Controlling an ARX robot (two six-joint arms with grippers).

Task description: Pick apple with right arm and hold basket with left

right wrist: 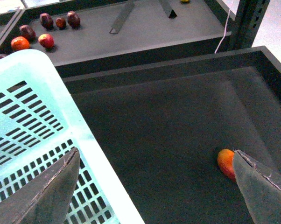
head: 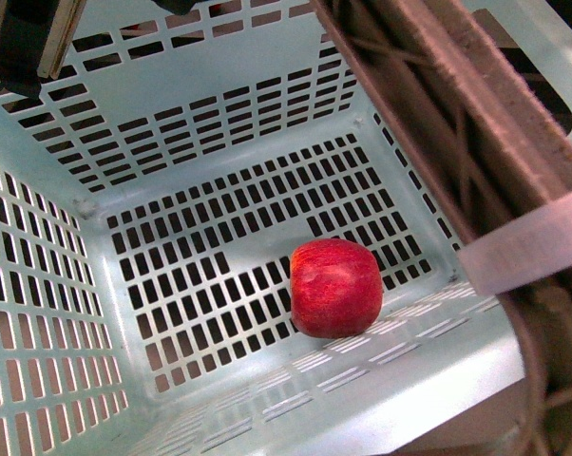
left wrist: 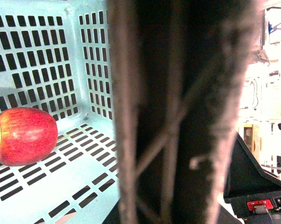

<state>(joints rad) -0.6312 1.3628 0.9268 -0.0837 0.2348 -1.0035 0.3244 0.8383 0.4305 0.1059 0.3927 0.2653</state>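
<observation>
The deep-red apple lies on the slotted floor of the pale turquoise basket, near its front wall; it also shows in the left wrist view as the apple. The brown latticed handle fills that view, and my left gripper is shut on it with its fingers hidden behind it. In the front view the handle crosses the upper right with a whitish band. My right gripper hangs open and holds nothing, one finger over the basket corner, the other over the dark tray.
An orange-yellow fruit lies on the dark tray, half hidden by my right finger. Several small fruits sit on a far dark shelf. A dark block with a tan edge hangs over the basket's far-left corner.
</observation>
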